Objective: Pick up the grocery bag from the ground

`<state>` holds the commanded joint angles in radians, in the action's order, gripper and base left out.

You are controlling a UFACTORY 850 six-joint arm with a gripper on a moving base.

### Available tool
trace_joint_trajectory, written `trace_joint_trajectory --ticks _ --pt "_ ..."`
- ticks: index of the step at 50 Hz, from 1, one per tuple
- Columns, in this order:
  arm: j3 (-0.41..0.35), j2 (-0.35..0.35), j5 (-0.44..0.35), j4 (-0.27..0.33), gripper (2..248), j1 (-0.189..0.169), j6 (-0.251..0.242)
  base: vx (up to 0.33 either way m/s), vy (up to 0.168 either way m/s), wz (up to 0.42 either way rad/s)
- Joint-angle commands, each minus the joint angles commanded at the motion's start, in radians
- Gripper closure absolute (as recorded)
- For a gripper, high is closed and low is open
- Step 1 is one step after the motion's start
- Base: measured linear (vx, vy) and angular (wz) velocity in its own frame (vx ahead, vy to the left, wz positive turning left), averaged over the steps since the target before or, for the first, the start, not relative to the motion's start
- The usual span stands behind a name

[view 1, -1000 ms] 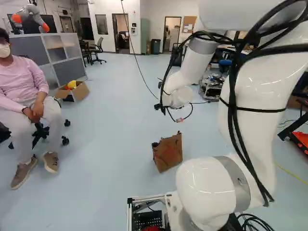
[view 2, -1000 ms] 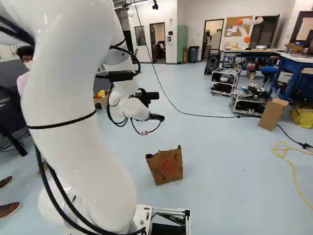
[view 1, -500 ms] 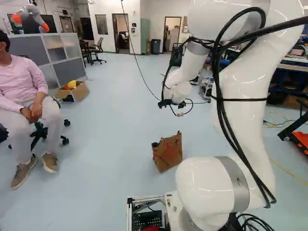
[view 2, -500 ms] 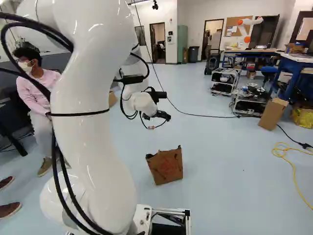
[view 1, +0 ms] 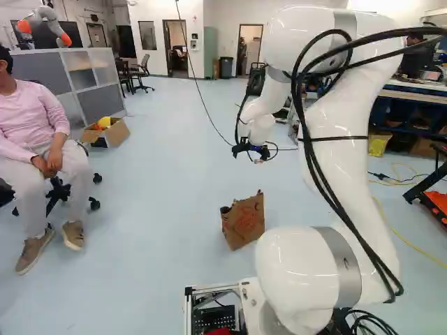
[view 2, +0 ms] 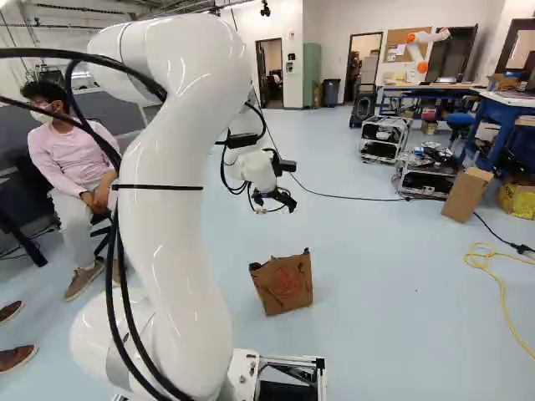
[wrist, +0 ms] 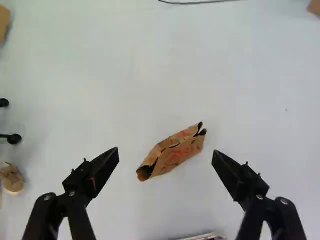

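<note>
In the left base view, the end effector [view 1: 250,152] hangs in the air above and beyond the grocery bag [view 1: 244,222], well apart from it. The wrist view shows the end effector [wrist: 165,151] open: its two fingers stand wide from each other, and nothing is held. In this view the bag appears ahead of the fingers, between their directions, with its length slanted; no finger touches it.

The bag is made of brown paper and it stands on the floor [view 1: 154,209]. Its upper edge is uneven and crumpled, and red marks are on its side. The white arm [view 2: 167,209] rises at the left of the bag in the right base view and bends forward. The metal frame of the base [view 2: 288,363] is on the near side of the bag.

Farther beyond the bag, in the left base view and to its left, an open cardboard box [view 1: 118,132] has a yellow thing inside. In the right base view, a yellow cable [view 2: 501,292] lies to the right of the bag, and a tilted brown carton [view 2: 466,195] is farther beyond, also to its right.
</note>
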<state>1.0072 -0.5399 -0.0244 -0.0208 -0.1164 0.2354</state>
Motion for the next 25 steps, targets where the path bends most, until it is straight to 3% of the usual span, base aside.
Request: trace_joint_trajectory --ticks 25 --pt "0.165 -0.109 0.258 -0.013 3 0.0 0.523 0.0 0.0 0.0"
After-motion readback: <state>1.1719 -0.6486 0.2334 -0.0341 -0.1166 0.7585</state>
